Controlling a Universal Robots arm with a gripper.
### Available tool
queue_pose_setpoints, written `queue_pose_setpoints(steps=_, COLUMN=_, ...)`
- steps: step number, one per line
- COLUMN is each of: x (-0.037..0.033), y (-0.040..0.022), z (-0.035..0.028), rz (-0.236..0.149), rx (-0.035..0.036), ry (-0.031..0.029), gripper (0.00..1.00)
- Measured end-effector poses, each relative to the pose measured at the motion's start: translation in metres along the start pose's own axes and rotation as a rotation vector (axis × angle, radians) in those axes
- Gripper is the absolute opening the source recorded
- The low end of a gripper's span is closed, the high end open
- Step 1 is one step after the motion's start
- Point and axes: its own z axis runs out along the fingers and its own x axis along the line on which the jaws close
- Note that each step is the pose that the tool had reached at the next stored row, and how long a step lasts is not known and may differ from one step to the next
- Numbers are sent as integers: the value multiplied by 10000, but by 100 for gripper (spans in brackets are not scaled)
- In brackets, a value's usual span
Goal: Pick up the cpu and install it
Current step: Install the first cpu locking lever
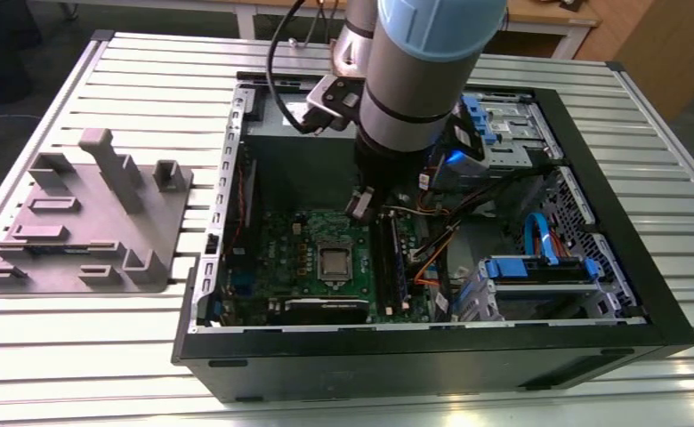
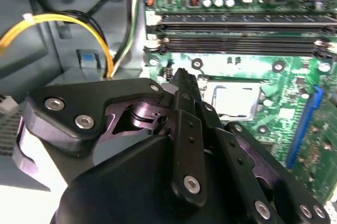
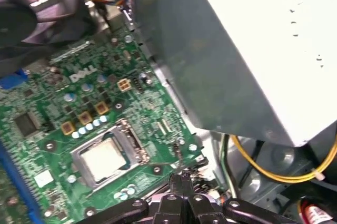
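The cpu (image 1: 334, 261), a small square chip with a pale silvery top, lies flat in its socket on the green motherboard (image 1: 287, 240) inside the open computer case (image 1: 442, 356). It also shows in both wrist views (image 2: 237, 100) (image 3: 102, 159). My gripper (image 1: 363, 203) hangs inside the case a little above the board, beside the socket and apart from the chip. In both wrist views its black fingertips (image 2: 184, 79) (image 3: 181, 182) are pressed together with nothing between them.
A grey power supply box (image 3: 237, 50) stands close beside the gripper, with yellow cables (image 3: 274, 168) below it. Memory slots (image 2: 237, 23) run along the socket. Blue drive brackets (image 1: 537, 267) and wiring fill the case's right side. A grey fixture plate (image 1: 80, 222) lies on the slatted table.
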Motion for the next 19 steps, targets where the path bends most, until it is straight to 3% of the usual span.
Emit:
queue_pose_setpoints(steps=7, x=-71, y=13, z=33, rz=-67, rx=-2, ry=17, gripper=10)
queue_pose_setpoints(steps=15, x=-69, y=87, z=65, rz=-83, rx=-4, ry=20, gripper=10)
queue_pose_setpoints(steps=19, x=-65, y=85, z=63, rz=-83, rx=25, ry=69, gripper=10)
